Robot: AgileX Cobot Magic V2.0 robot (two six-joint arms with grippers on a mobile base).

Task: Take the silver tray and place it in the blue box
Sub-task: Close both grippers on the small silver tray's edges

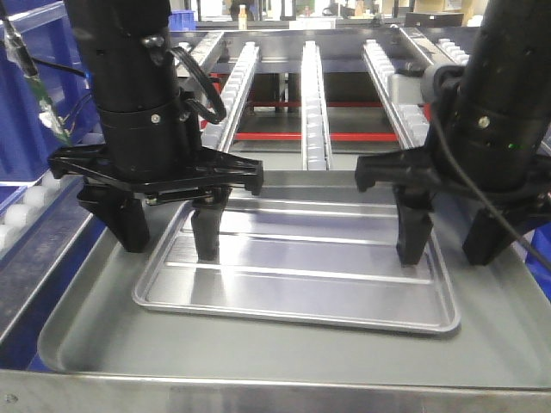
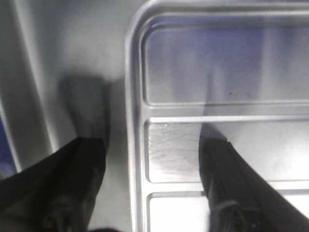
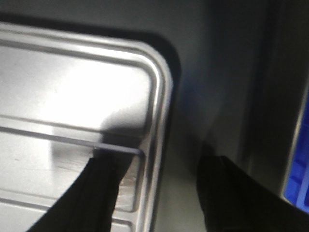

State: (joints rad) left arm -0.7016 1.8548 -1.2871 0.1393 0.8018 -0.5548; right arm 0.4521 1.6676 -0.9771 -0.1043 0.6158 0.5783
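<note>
The silver tray (image 1: 301,275) lies flat inside the large dull grey tray (image 1: 258,361). My left gripper (image 1: 168,237) is open and low, with one finger outside the silver tray's left rim and one inside it. In the left wrist view the left gripper (image 2: 154,188) straddles the rim of the silver tray (image 2: 217,72). My right gripper (image 1: 452,245) is open and straddles the right rim the same way. This also shows in the right wrist view, with the right gripper (image 3: 164,198) over the silver tray (image 3: 72,96). I cannot tell whether the fingers touch the tray. Blue plastic (image 1: 26,112) shows at the left edge, and I cannot tell if it is the blue box.
Roller conveyor rails (image 1: 314,103) run away behind the grey tray. More blue plastic shows at the right edge (image 1: 538,249), and in the right wrist view (image 3: 297,183). The grey tray's raised walls lie close outside both outer fingers.
</note>
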